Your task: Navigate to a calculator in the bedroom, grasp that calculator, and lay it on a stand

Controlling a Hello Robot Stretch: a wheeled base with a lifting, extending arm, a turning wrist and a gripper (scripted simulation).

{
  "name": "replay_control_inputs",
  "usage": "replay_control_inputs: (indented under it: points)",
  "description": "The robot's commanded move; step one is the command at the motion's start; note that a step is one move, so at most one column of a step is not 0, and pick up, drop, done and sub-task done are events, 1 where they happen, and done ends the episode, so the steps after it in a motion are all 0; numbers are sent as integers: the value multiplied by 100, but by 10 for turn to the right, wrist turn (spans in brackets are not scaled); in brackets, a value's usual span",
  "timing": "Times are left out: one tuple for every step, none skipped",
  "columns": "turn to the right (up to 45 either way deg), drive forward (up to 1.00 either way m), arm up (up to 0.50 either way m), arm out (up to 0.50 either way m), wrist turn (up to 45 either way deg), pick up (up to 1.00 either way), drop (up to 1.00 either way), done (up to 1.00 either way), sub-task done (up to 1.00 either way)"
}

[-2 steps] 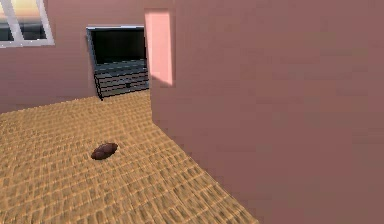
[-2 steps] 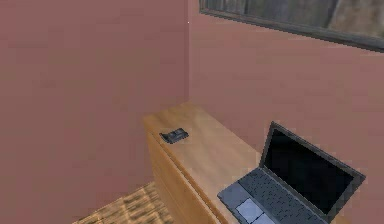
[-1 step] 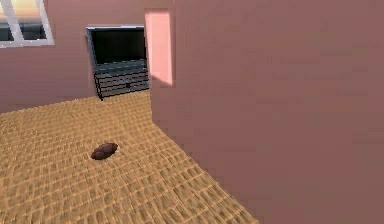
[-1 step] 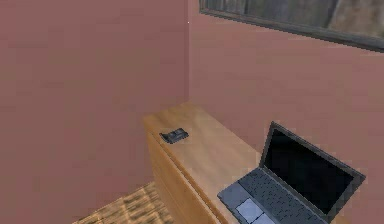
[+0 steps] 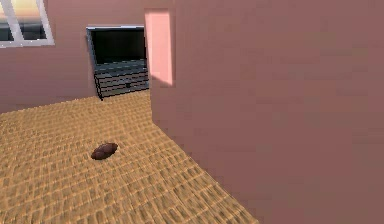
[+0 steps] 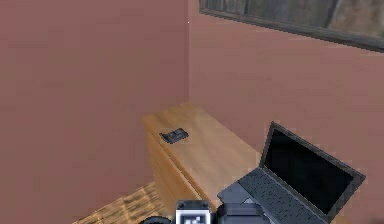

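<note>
Gripper (image 6: 160, 219) at btm edge, can't tell if holding anything; laptop (image 6: 290, 178) on wooden desk (image 6: 215, 150), small dark calculator (image 6: 177, 135) beyond

Pink walls (image 6: 90, 90) meet in a corner beyond the gripper (image 6: 160, 219), with a wooden desk (image 6: 215, 150) against them. Elsewhere: plank floor (image 5: 70, 185), bright window (image 5: 22, 20), dark television cabinet (image 5: 120, 62).

Pink wall (image 5: 280, 100); tan woven floor (image 5: 60, 170); pale desk (image 6: 215, 150); dark calculator (image 6: 177, 135).

device (image 6: 177, 135) on desk (image 6: 212, 140), laptop (image 6: 298, 170) to its right
</note>
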Motion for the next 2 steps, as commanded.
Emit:
replay_control_inputs:
  points:
    - [0, 0, 0, 50, 0, 0, 0, 0, 0]
    - [0, 0, 0, 0, 450, 0, 0, 0, 0]
